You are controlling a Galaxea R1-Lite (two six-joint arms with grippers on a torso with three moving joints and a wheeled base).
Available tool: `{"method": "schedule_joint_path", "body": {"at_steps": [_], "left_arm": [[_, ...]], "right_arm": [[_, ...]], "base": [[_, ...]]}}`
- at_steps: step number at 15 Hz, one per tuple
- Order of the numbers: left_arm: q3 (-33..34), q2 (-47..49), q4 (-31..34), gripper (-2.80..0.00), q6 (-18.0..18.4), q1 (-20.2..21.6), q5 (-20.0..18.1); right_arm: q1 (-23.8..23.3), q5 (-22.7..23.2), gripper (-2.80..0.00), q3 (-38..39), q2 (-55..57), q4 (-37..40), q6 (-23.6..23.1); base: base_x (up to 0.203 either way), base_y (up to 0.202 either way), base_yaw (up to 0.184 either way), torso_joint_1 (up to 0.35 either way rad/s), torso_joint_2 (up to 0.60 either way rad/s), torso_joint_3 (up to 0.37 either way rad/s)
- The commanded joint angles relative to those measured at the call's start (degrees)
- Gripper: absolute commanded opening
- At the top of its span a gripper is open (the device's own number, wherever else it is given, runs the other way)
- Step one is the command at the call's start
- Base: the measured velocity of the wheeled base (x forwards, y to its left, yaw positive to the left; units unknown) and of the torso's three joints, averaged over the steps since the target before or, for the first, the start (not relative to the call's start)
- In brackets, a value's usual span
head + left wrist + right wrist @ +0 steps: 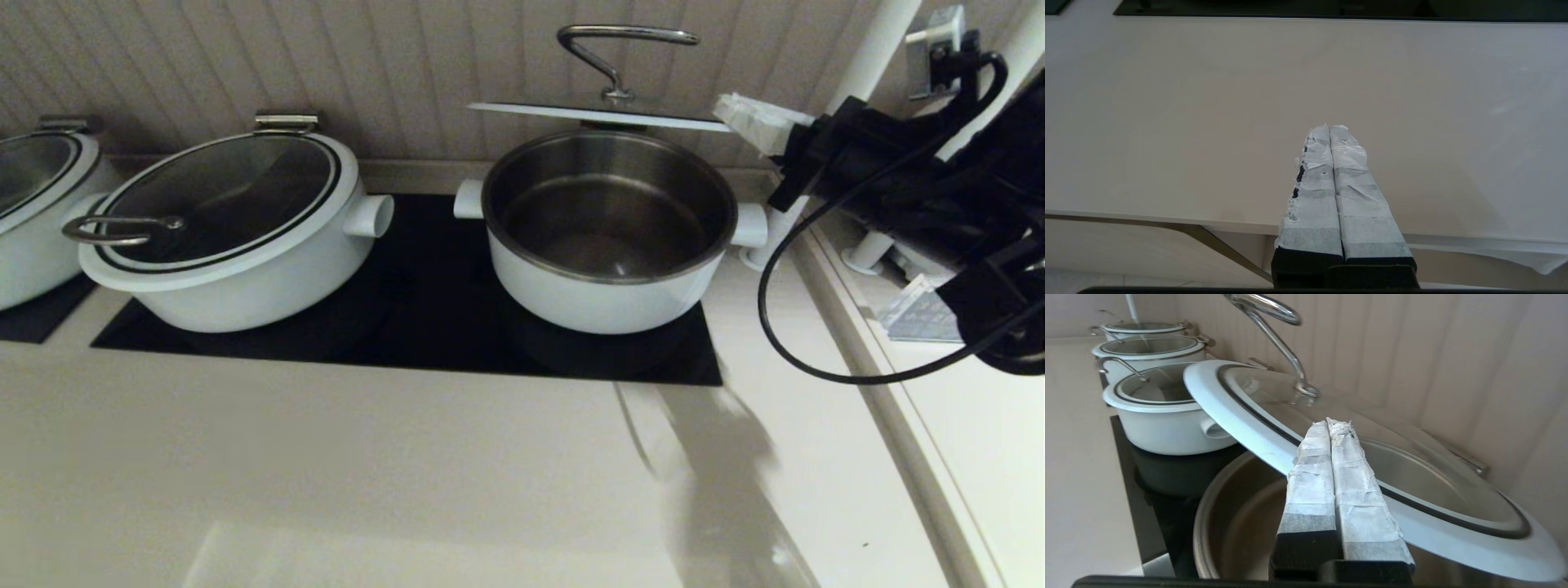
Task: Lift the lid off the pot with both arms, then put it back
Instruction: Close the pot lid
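Right wrist view shows the right gripper (1331, 424) with its two tape-wrapped fingers pressed flat together, tips lying against the white rim of the lid (1229, 412); whether they pinch the rim's edge or merely brace it from the side cannot be told. In the head view that gripper (739, 110) meets the lid's (600, 116) right edge, and the lid is tilted up above the pot (608, 245), its back edge still hinged to it, hard against the far panelled wall (245, 57). The pot stands open on the right of the black cooktop (424, 327), its stubby handles out to either side. The left gripper (1329, 127) is pressed closed with nothing in it, hovering over the pale counter (1208, 102) at the near edge, well apart from the work. To the left sits a wider covered pot (237, 237), and another (33, 212) beyond it. The lid is probably fairly heavy and stiff, its glass breakable and the enamelled rim slick, so an edge hold looks precarious; the steel loop handle (624, 49) at its centre is the surer place for the second gripper to take.
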Motion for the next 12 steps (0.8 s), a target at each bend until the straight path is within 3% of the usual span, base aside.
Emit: {"method": "schedule_joint_path", "body": {"at_steps": [1, 12], "left_arm": [[0.0, -0.02, -0.04, -2.8, 0.02, 0.0, 0.04], [0.0, -0.02, -0.04, -2.8, 0.02, 0.0, 0.01]], "right_arm": [[0.74, 0.18, -2.8, 0.62, 0.28, -0.4, -0.04], [1.57, 0.18, -2.8, 4.2, -0.16, -1.28, -0.21]], "base": [[0.0, 0.0, 0.0, 0.0, 0.0, 0.0], [0.0, 0.0, 0.0, 0.0, 0.0, 0.0]]}}
